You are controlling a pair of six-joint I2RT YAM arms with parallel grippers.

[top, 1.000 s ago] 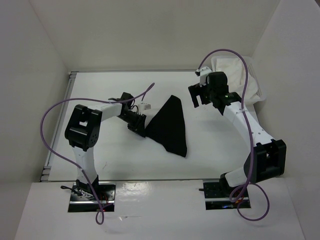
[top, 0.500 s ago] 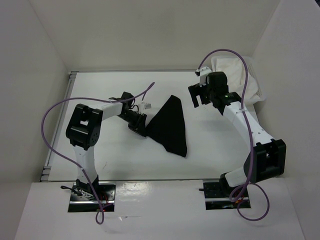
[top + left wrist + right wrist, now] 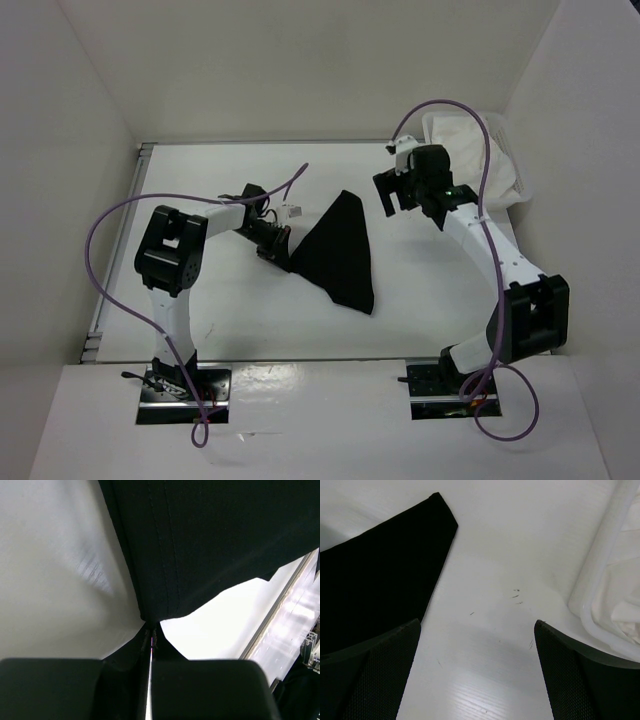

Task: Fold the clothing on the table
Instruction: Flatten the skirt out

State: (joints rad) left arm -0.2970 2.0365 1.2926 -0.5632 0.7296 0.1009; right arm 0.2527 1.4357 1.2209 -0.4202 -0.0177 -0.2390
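Status: black garment [image 3: 340, 250] lies flat mid-frame on tabletop [image 3: 220, 310], roughly triangular. Left tool [image 3: 286, 261] is clamped tight on garment's left corner, centre-left of frame. Right tool [image 3: 397, 198] hovers upper right, fingers wide, gripping nothing, near white bin [image 3: 600, 562].

clothing [image 3: 340, 250] matt blk cloth, table [image 3: 420, 300] smooth white, bin [image 3: 602, 550] glossy plastic
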